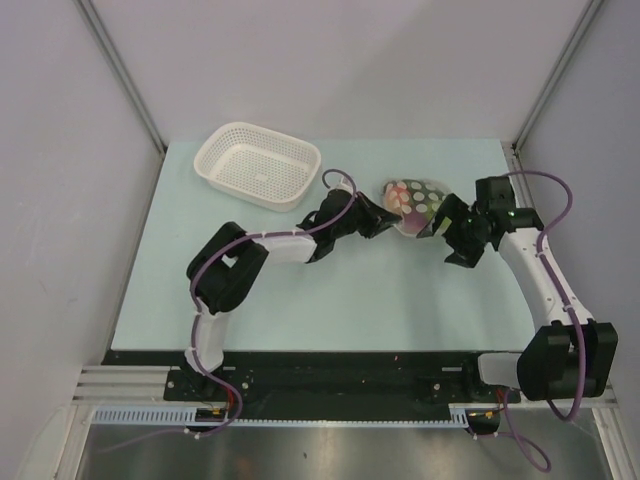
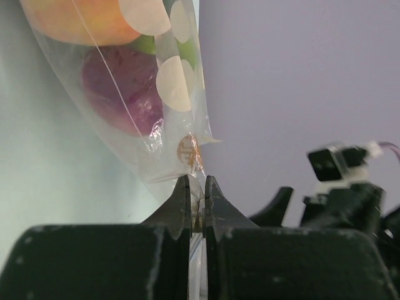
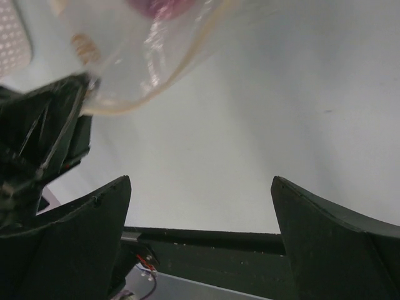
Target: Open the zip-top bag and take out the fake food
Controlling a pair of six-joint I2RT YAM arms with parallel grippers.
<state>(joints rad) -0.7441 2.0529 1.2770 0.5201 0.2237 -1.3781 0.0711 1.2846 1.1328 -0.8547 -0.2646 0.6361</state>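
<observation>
Left gripper [image 2: 197, 183] closest to lens, jaws pressed together, pinching thin clear edge of zip-top bag [image 2: 156, 119]; bag extends straight out beyond fingertips

Pale green table [image 1: 350, 290] under everything

White perforated basket [image 1: 258, 165] at far left, apart from bag

Bag lies far centre-right, between both grippers

Right gripper [image 3: 200, 181] spread wide, near bag, nothing between jaws

Fake food [image 2: 112, 69] inside bag: orange fruit [image 2: 81, 22], purple piece [image 2: 122, 87]

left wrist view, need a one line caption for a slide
Left gripper pinching the edge of the clear zip-top bag, purple and orange toy food visible inside.
</observation>
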